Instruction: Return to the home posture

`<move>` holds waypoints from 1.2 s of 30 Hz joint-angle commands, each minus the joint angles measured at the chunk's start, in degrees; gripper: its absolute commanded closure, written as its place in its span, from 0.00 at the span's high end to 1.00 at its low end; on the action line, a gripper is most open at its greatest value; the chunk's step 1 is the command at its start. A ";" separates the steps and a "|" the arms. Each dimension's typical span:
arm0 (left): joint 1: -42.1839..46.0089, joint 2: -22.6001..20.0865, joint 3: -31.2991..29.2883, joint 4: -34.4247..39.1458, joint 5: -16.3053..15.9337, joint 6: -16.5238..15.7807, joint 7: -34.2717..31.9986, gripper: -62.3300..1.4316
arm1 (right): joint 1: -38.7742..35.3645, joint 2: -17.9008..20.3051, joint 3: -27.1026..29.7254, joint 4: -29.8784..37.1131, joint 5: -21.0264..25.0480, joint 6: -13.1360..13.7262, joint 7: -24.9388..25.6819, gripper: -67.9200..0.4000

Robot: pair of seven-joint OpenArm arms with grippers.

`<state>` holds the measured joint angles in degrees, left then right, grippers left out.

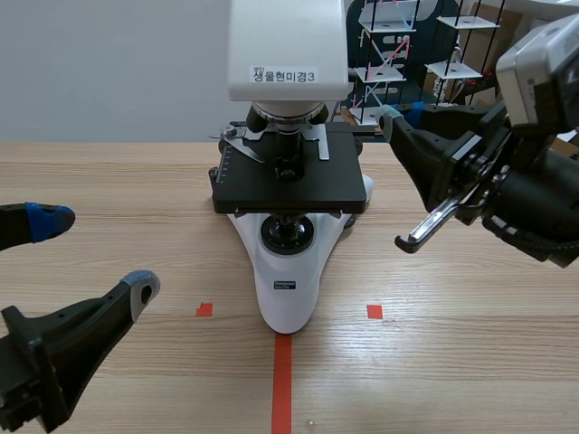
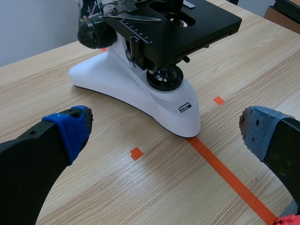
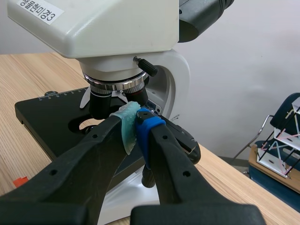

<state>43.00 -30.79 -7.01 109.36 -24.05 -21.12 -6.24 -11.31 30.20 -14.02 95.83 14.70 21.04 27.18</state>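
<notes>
A white microscope (image 1: pixel 285 271) with a black stage (image 1: pixel 289 172) stands mid-table. My left gripper (image 1: pixel 95 255) hovers low at the near left, open, its blue pad and grey pad wide apart with nothing between them. In the left wrist view the left gripper (image 2: pixel 166 135) faces the microscope's base (image 2: pixel 140 93), which lies just ahead of the fingers. My right gripper (image 1: pixel 392 116) is raised beside the stage's right rear corner. In the right wrist view the right gripper (image 3: pixel 136 126) is shut, pads pressed together and holding nothing, close in front of the objective lenses (image 3: pixel 110 93).
Wire model racks (image 1: pixel 389 54) and a dark chair stand behind the table at the far right. A metal lever (image 1: pixel 430 226) hangs from the right arm. Orange tape marks (image 1: pixel 282 380) lie near the front edge.
</notes>
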 commanded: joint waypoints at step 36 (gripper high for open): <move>-0.02 0.26 -0.04 0.94 -0.37 -0.04 -0.76 1.00 | -0.33 1.25 0.50 3.41 0.90 0.00 -0.87 0.14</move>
<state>43.00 -30.79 -7.01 109.36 -24.05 -21.12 -6.24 -11.51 30.24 -14.00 96.79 14.76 21.04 25.82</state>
